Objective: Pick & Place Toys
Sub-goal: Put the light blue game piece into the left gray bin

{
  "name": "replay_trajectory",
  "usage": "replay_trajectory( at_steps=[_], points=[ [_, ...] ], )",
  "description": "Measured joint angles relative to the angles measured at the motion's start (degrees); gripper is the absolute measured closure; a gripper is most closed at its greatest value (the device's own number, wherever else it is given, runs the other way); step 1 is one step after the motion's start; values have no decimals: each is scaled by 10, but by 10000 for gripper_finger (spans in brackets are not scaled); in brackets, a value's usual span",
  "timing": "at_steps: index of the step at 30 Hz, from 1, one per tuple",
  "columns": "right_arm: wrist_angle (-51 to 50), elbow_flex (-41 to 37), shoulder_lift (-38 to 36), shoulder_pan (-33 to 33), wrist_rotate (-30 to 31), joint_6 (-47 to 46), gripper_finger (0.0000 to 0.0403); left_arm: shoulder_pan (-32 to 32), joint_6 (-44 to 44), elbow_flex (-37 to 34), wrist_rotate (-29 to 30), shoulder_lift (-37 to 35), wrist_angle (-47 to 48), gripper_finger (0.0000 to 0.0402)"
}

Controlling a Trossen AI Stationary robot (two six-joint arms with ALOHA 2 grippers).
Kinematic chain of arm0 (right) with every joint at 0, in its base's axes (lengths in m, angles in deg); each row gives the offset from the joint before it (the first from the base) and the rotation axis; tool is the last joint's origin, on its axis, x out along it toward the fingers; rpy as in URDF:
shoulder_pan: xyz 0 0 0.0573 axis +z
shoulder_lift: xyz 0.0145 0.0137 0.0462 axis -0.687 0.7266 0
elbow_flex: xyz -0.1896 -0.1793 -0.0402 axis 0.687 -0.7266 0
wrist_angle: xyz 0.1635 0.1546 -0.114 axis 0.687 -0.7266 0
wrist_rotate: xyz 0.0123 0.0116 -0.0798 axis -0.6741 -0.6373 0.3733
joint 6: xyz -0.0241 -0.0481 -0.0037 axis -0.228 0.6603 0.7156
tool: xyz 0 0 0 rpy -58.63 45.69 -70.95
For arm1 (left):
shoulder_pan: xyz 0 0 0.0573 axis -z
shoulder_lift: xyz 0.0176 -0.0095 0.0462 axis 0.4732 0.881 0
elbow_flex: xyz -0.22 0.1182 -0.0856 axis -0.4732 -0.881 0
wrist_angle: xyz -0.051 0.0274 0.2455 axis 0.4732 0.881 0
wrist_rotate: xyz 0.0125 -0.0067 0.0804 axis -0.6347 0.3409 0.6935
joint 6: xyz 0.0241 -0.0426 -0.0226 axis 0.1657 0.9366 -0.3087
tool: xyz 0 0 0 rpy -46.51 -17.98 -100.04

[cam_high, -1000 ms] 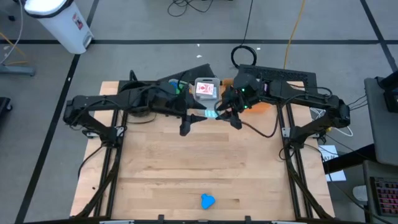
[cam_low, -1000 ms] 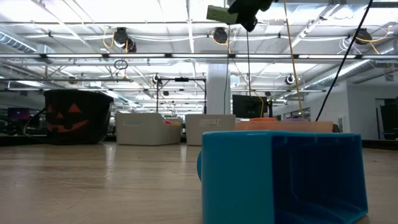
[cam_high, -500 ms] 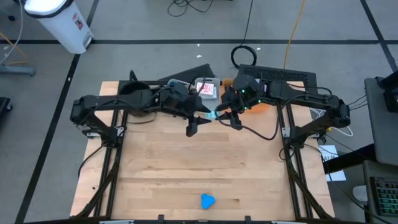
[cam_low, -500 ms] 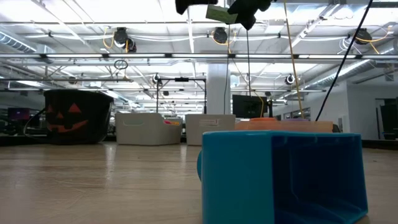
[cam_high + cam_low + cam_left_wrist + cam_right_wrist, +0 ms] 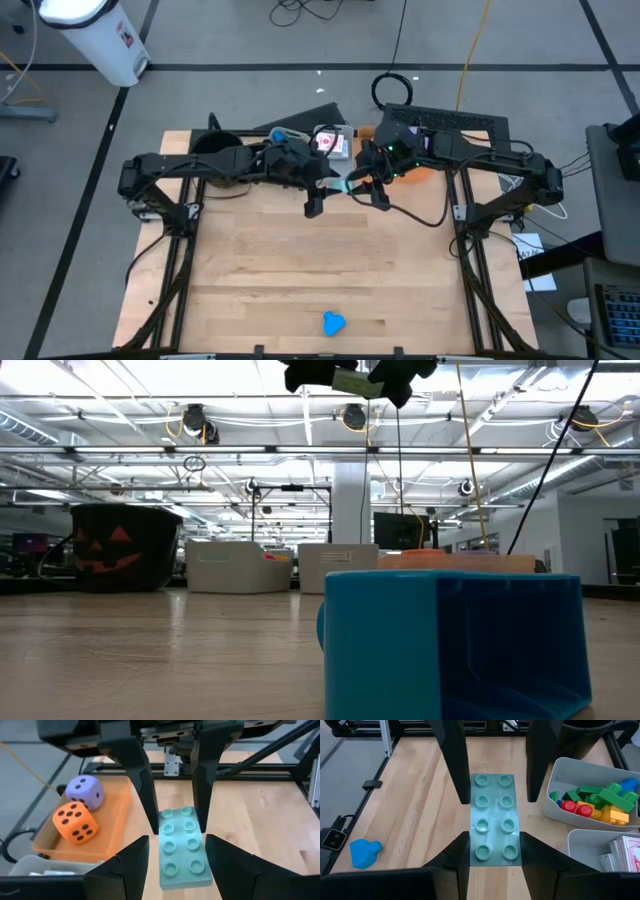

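- Since the earlier frame, our left gripper [image 5: 172,852] has closed in on the pale green block [image 5: 493,820], fingers spread either side.
- Our right gripper [image 5: 495,851] pinches it above the bench [image 5: 300,270].
- Handover pending; blue toy [image 5: 333,323] remains unplaced.

Light wooden plank table [image 5: 300,270] — a small blue plastic toy block [image 5: 333,323] lies near its front edge; grey plastic bins [image 5: 580,800], flat orange tray [image 5: 107,827] and round black pot [image 5: 125,547] are set along the back.

pale green 2x4 stud block [image 5: 494,820] held level, studs up, betw right gripper [image 5: 495,851] fingers, far end betw left gripper [image 5: 175,852] fingers. blue toy [image 5: 333,323] lies on wood well away from both grippers. orange die [image 5: 76,822] & purple die [image 5: 85,793] touching, just past left gripper.
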Motion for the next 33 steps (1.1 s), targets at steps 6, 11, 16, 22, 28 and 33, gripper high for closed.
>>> replay_trajectory(
  at_steps=[6,11,16,22,28,33],
  points=[
    [1,0,0,0,0,0,280,-6,15,0,-18,0,14,199],
    [12,0,0,0,-1,0,280,-7,22,0,-26,0,17,199],
    [27,0,0,0,-1,-4,280,-11,36,0,-33,0,17,199],
    [21,0,0,0,-1,-3,280,-11,42,0,-34,0,8,199],
    [22,0,0,0,1,-3,280,-11,47,0,-45,0,10,199],
    [22,0,0,0,1,-4,280,-11,53,0,-45,0,10,204]
  ],
)
